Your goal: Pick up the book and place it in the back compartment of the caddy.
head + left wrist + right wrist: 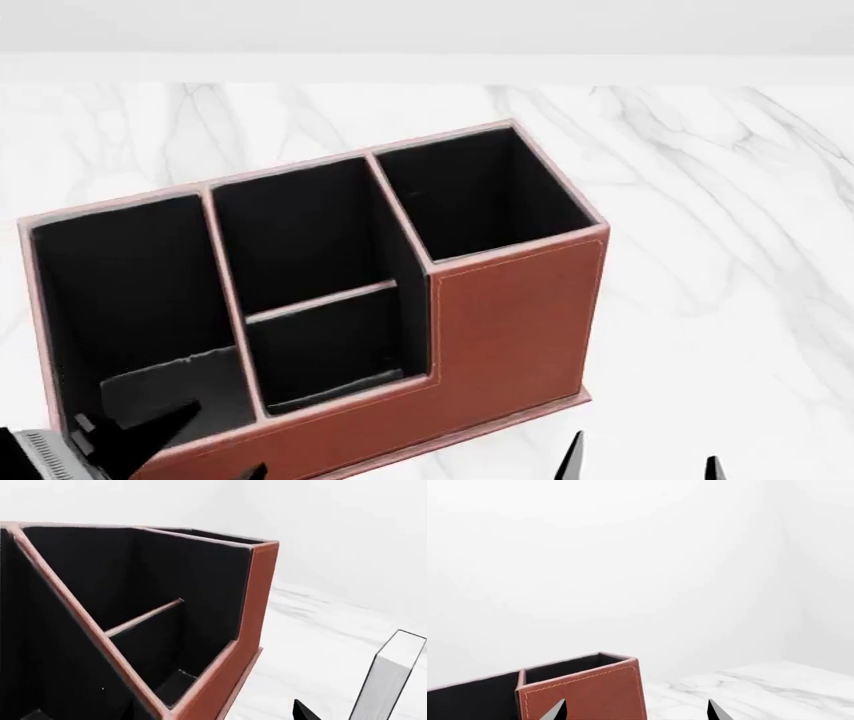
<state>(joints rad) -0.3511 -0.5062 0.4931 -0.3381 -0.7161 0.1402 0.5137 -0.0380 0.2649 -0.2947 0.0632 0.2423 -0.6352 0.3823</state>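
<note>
With the right gripper (643, 462) open and empty and the left gripper likewise, the book (390, 680), standing in front of the caddy, may strike a rim or enter the wrong cell if lowered misaligned.

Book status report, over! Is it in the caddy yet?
Right gripper open, empty. Left gripper by caddy, open, empty. Book outside caddy, not in. No blocker seen.
</note>
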